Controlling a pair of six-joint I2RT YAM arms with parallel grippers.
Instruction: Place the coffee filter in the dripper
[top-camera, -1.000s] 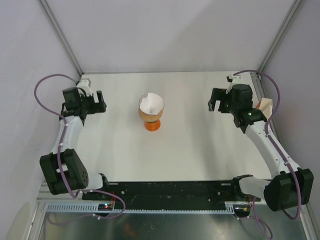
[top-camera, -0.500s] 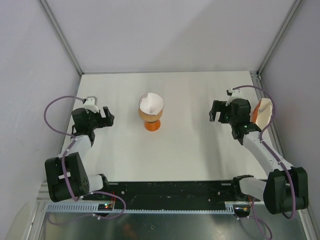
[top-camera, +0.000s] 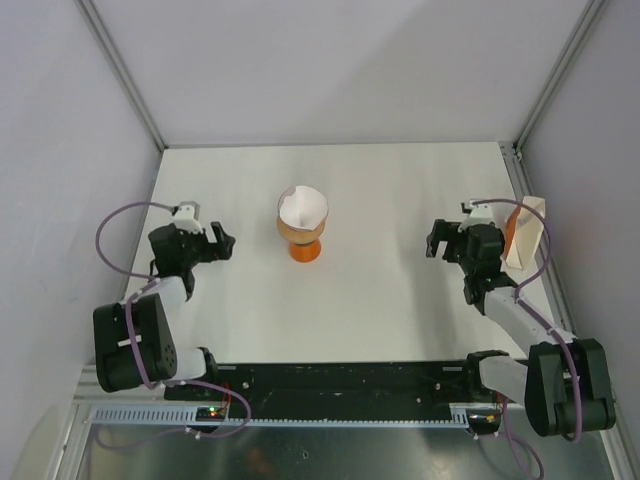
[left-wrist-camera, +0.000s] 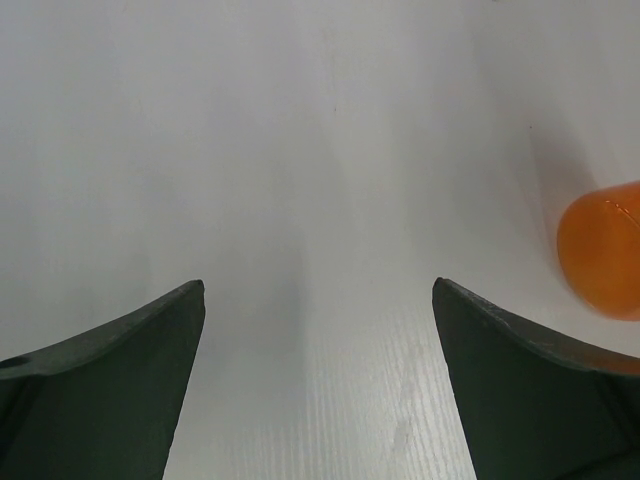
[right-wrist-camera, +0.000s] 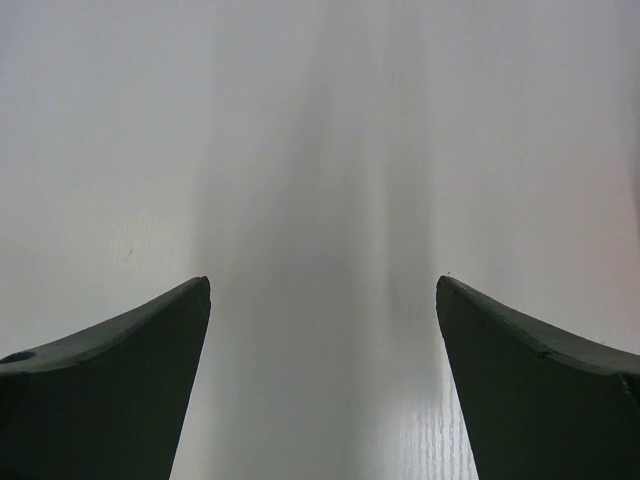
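Note:
The coffee filter, a white paper cone, sits open-mouthed on top of the orange stand at the table's middle. The dripper around it is amber-tinted and shows plainly from above. My left gripper is low over the table to the left of the stand, open and empty. In the left wrist view, bare table lies between the fingers of the left gripper and the stand's orange base is at the right edge. My right gripper is to the right of the stand, open over bare table.
A tan and white object leans at the table's right edge, just behind the right wrist. Grey walls close in the table on the left, back and right. The arm bases sit on the black rail at the near edge.
Both arms have drawn back toward the near edge and lowered, grippers still open. The tan and white object at the right edge shows more fully. The filter and stand have not moved.

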